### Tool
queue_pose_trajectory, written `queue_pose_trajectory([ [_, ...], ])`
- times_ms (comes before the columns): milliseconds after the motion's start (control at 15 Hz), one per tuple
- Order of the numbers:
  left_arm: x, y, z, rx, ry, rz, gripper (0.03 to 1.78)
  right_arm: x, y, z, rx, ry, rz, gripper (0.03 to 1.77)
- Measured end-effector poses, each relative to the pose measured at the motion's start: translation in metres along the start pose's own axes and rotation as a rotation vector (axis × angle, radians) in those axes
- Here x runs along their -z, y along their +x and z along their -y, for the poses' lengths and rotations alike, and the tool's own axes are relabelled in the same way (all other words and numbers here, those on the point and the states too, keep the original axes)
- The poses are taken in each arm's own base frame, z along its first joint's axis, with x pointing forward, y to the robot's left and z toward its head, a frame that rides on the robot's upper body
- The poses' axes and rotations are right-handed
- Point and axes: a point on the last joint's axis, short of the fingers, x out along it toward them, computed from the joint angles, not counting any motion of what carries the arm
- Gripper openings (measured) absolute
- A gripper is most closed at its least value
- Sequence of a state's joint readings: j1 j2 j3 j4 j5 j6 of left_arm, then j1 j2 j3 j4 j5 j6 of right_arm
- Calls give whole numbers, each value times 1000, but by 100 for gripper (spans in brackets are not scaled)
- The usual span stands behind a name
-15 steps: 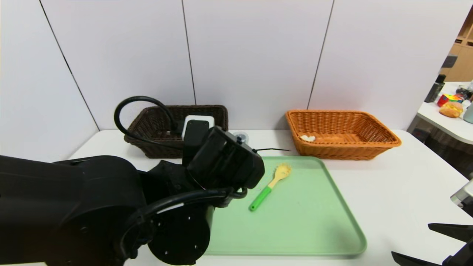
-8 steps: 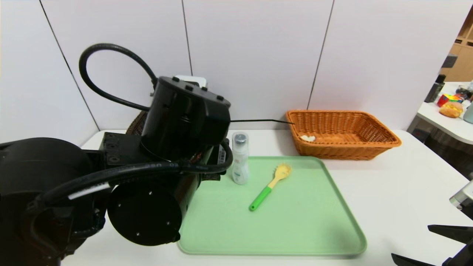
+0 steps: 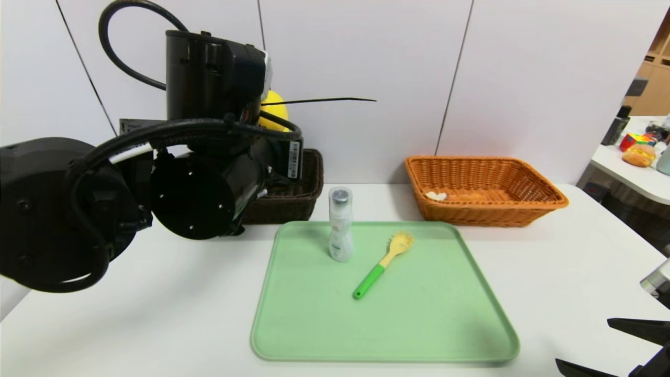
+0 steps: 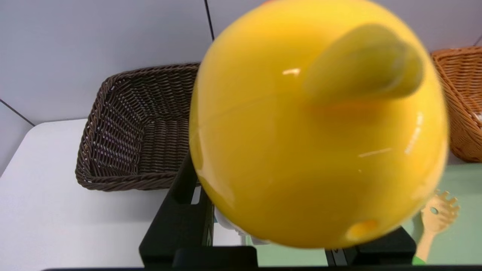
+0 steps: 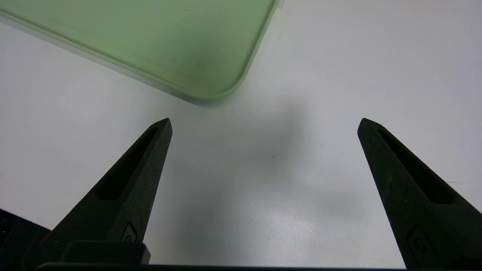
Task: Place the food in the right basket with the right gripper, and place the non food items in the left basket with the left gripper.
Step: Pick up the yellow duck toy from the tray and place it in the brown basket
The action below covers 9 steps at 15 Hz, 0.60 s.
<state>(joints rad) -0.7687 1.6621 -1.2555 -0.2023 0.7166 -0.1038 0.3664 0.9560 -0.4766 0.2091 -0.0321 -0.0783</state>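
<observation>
The left gripper [image 4: 263, 241], jaws part-closed, carries a glossy yellow toy [image 4: 320, 124] toward the far-left brown basket [image 4: 131, 131]; smooth, rounded, probably slippery. The right gripper [image 5: 263, 124] idles wide open.

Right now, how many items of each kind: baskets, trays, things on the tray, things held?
Baskets: 2, brown and orange
Trays: 1, green
On the tray: 2, bottle and spoon
Held: 1, yellow toy in the left gripper
Total: 6
</observation>
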Motion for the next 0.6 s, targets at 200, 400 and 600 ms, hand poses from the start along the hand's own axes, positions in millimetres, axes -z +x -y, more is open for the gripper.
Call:
queue_pose_trajectory([
  [200,-5,20,-10,-22,-9,-6,75,0,0,0,0,1,0,170],
  [400,-7,40,-19,-34,-10,-21,75,0,0,0,-1,0,1,170],
  [600,-9,58,-26,-28,-10,-39,75,-1,0,0,0,-2,9,170],
])
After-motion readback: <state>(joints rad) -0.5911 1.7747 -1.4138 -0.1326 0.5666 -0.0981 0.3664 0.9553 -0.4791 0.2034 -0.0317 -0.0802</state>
